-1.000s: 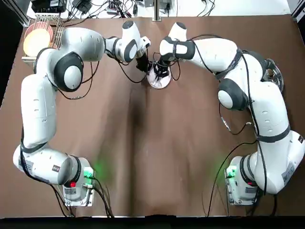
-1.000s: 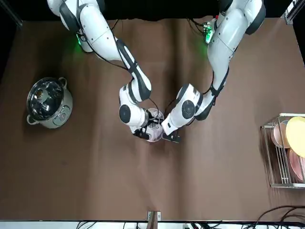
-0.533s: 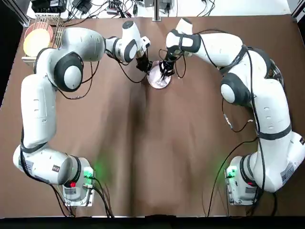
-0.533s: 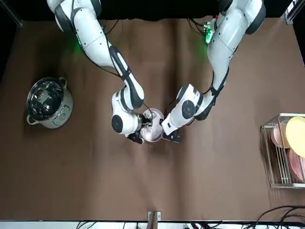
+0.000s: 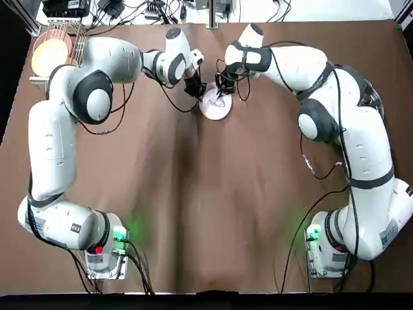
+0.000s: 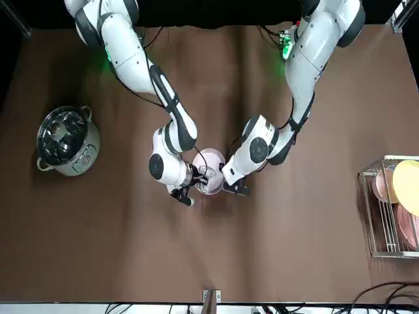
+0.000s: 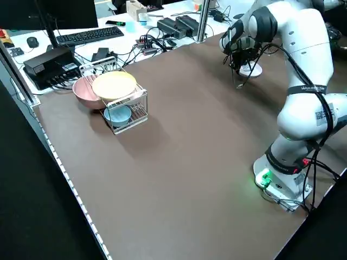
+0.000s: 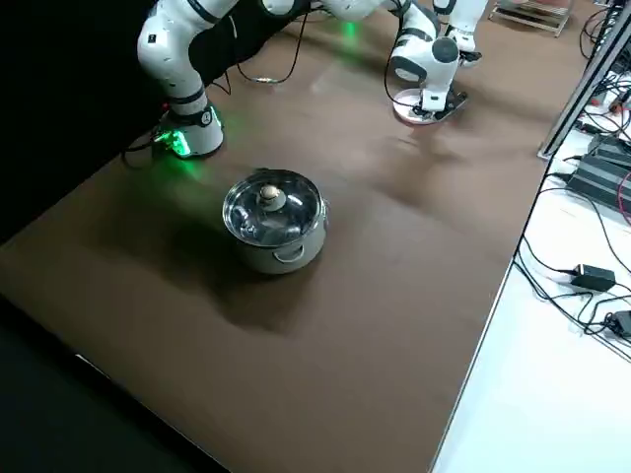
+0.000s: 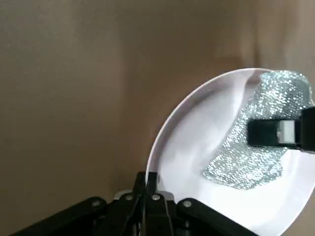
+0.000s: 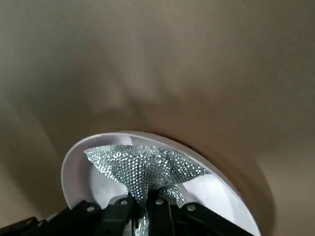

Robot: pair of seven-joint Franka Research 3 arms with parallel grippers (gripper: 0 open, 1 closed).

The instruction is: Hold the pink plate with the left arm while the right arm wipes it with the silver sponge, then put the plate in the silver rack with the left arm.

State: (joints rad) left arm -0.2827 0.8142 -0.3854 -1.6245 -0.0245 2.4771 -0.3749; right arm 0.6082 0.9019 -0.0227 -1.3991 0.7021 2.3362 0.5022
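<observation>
The pink plate (image 5: pixel 216 107) sits at the far middle of the table, also seen as the plate (image 6: pixel 208 169) in the front view. My left gripper (image 5: pixel 196 92) is shut on its rim, and the left wrist view shows the fingertips (image 9: pixel 147 181) pinching the plate (image 9: pixel 197 142) edge. My right gripper (image 5: pixel 223 89) is shut on the silver sponge (image 10: pixel 142 169), which is pressed onto the plate's (image 10: pixel 74 169) inner face. The sponge (image 9: pixel 256 147) covers about half of the dish's inside.
The silver rack (image 5: pixel 80 40) stands at the far left corner and holds an orange-yellow dish (image 7: pixel 114 85), a pink bowl and a teal bowl. A steel pot with glass lid (image 6: pixel 65 140) stands on the robot's right. Cables and electronics lie beyond the far edge.
My right gripper has dragged the sponge across the plate toward the far edge, uncovering more of the dish. The left gripper has kept its hold on the rim in place.
</observation>
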